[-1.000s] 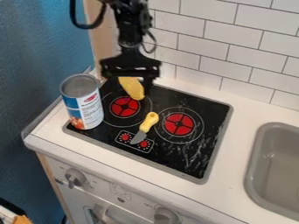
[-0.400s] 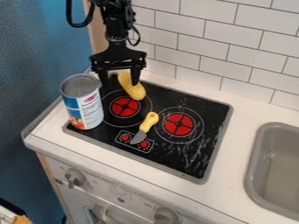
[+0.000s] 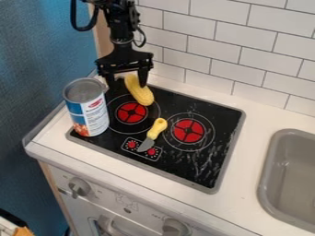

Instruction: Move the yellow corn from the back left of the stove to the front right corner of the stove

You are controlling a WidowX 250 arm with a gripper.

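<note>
Gripper point(image 3: 126, 86): released, fingers parted about the yellow corn point(image 3: 140, 91), which is seen at twelve o'clock from the left burner point(image 3: 125, 113); can point(image 3: 90, 113) placed at nine, knife point(image 3: 157, 127) at five.

So the black arm point(image 3: 119, 18) comes in from the top edge, left of centre, and hangs pretty much straight down. There's a thick black cable point(image 3: 80, 29) looping off on the picture's left side, plus a skinnier one point(image 3: 144, 40) by the wrist point(image 3: 121, 39). The gripper point(image 3: 126, 85) points down, wide body up top, two fingers spread well apart.
</note>
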